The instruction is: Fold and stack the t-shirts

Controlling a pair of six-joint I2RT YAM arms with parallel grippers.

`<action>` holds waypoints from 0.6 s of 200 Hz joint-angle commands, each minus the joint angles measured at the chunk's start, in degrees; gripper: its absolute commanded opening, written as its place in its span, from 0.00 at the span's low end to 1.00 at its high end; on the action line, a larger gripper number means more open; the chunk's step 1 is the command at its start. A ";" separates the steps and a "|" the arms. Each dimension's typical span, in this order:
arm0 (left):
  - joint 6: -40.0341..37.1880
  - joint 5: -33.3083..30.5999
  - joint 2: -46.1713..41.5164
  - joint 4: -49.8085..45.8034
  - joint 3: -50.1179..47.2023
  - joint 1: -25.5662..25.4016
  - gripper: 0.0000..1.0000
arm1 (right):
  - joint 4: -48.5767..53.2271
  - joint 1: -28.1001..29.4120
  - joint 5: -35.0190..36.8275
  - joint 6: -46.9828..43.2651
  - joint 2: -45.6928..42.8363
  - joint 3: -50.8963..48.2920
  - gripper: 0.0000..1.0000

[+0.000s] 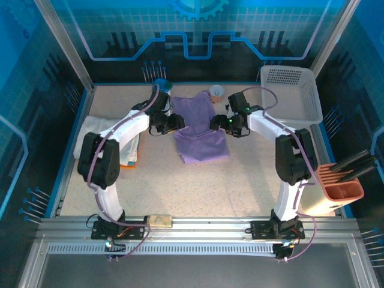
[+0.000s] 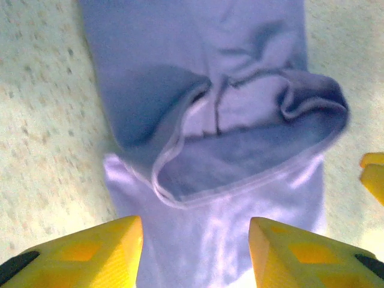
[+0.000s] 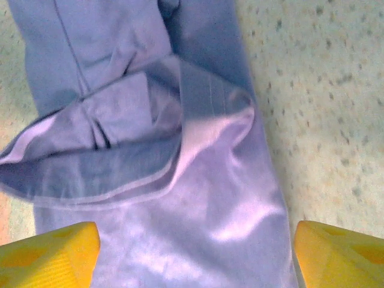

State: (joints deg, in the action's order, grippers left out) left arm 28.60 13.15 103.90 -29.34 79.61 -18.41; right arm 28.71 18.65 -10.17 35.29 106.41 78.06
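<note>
The lavender-purple t-shirt (image 1: pixel 201 129) lies mid-table as a narrow strip, with one end turned back over itself so its hem (image 2: pixel 240 180) curls open. My left gripper (image 1: pixel 177 123) hovers at the shirt's left edge and my right gripper (image 1: pixel 214 123) at its right edge. In the left wrist view the gripper (image 2: pixel 195 258) is open, its yellow fingers (image 2: pixel 84 252) spread above the cloth. The right gripper (image 3: pixel 195 258) is open too, wide fingers (image 3: pixel 342 255) straddling the shirt (image 3: pixel 180 228). A white shirt (image 1: pixel 93 129) with an orange folded edge (image 1: pixel 133 159) lies under my left arm.
A white lattice basket (image 1: pixel 291 93) stands at the back right. A pink holder with dark tools (image 1: pixel 342 189) sits at the right edge. A blue round object (image 1: pixel 161 85) and a small white one (image 1: pixel 216 91) stand behind the shirt. Speckled tabletop (image 1: pixel 198 186) lies in front.
</note>
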 commanded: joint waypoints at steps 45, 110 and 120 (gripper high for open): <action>11.88 3.40 -4.53 10.98 -10.42 -8.15 0.50 | -9.77 1.00 -8.59 7.98 -8.60 -11.09 0.85; 9.93 2.26 6.11 14.35 -4.86 -7.61 0.49 | -18.70 2.38 -12.24 14.49 4.15 -3.58 0.85; 9.49 2.06 7.57 14.02 -3.33 -7.15 0.49 | -18.88 2.60 -11.98 14.61 6.25 -1.45 0.85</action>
State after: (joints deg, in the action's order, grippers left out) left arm 38.92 15.90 109.06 -17.21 71.70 -26.39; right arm 13.98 20.14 -20.38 47.20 108.66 71.59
